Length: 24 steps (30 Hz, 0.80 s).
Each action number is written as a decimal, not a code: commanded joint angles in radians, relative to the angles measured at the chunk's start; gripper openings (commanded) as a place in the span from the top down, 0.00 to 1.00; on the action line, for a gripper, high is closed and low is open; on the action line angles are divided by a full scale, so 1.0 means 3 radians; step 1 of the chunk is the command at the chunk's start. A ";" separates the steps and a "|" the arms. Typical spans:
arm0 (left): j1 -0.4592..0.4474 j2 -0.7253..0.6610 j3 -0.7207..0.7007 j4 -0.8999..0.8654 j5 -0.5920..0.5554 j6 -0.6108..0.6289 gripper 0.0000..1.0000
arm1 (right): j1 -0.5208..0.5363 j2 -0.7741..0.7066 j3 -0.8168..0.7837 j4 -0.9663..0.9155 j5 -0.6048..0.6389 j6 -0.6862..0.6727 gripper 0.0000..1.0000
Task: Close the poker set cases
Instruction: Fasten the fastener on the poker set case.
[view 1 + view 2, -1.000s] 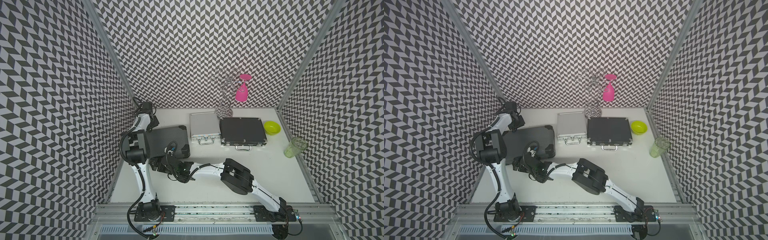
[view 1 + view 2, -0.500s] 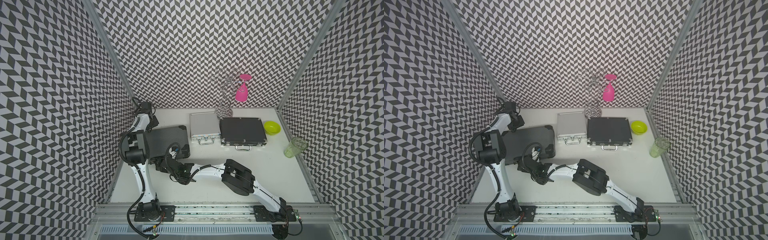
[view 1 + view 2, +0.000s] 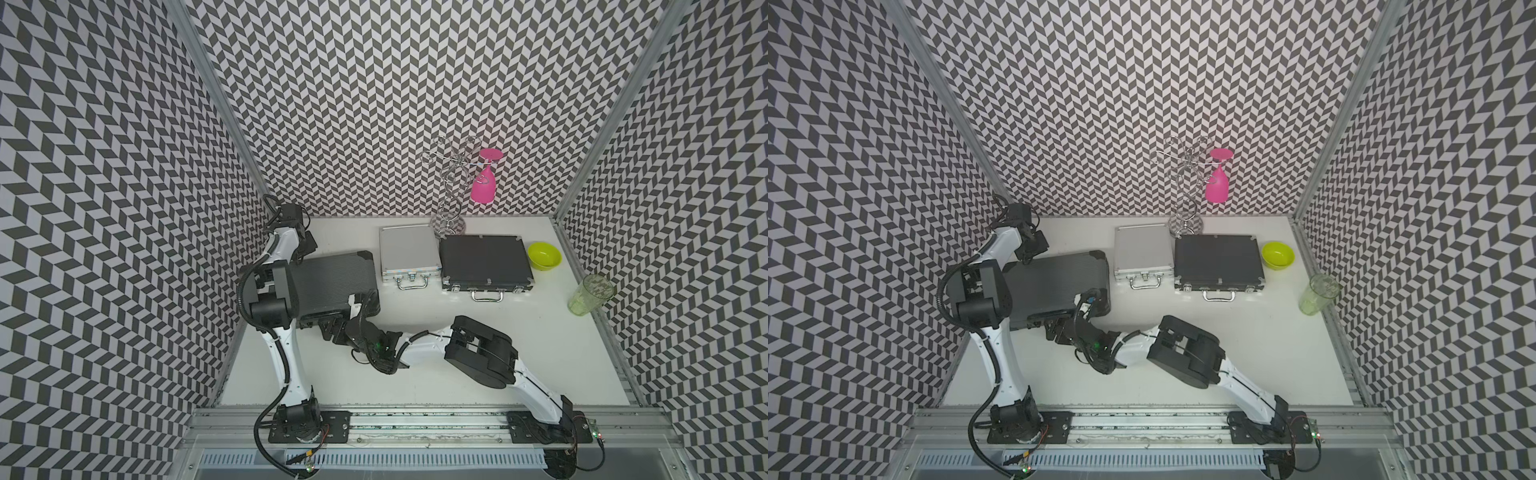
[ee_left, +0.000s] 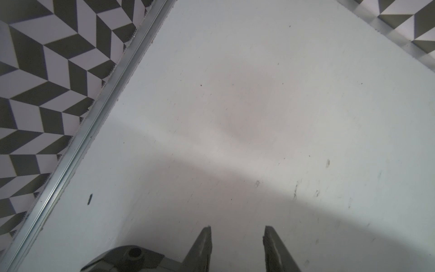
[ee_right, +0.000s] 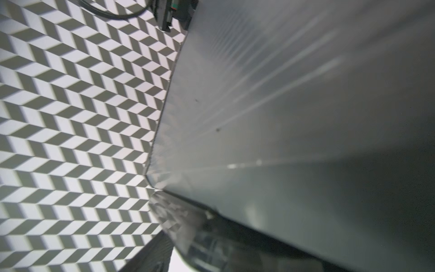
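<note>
1. Across the white worktop (image 3: 478, 365), three poker cases are lying in a row toward the back. That is leaving the front free for both arms to reach in.
2. Farthest to the left, the ribbed dark case (image 3: 332, 282), the biggest of the three, is sitting with its lid (image 5: 294, 106) apparently slanting above the base. The right wrist view is showing a dark gap under the lid's edge. I judge this to be the one case not yet shut.
3. The black case (image 3: 484, 262) is lying flat with its lid down and its handle facing the robot. It looks finished.
4. The silver case (image 3: 409, 253) is resting just beside the black one, between it and the ribbed case. It is likewise lying shut with its handle forward.
5. The right pincer (image 3: 328, 327) is reaching in low at the ribbed case's front edge, probably so that it can guide the lid down. Its jaws are spread, not pinching the lid.
6. The left pincer (image 4: 237, 229) is hovering over bare worktop behind that case's back corner. Its fingers (image 4: 204, 245) are standing partly apart and holding nothing, likely placed there to be clear of the hinge side.
7. The green tumbler (image 3: 590, 295) and the green bowl (image 3: 544, 255) are standing at the far right, well apart from the closing work.
</note>
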 commanded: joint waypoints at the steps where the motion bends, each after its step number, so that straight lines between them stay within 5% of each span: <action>1: 0.0028 0.0002 -0.0143 -0.0431 0.0027 -0.0101 0.60 | -0.0195 0.0152 -0.0115 -0.0134 -0.0349 0.0038 0.15; 13: 0.0010 0.0024 -0.0097 -0.0456 0.0015 -0.0101 0.60 | -0.0190 0.0413 0.0227 0.0004 -0.1105 -0.0333 0.15; 20: 0.0009 0.0020 -0.0103 -0.0459 -0.0002 -0.0101 0.60 | -0.0214 0.0450 0.0340 -0.0235 -0.0872 -0.0310 0.12; 24: 0.0000 0.0027 -0.0102 -0.0473 0.0009 -0.0100 0.60 | -0.0240 0.0466 0.0327 -0.0127 -0.1107 -0.0229 0.13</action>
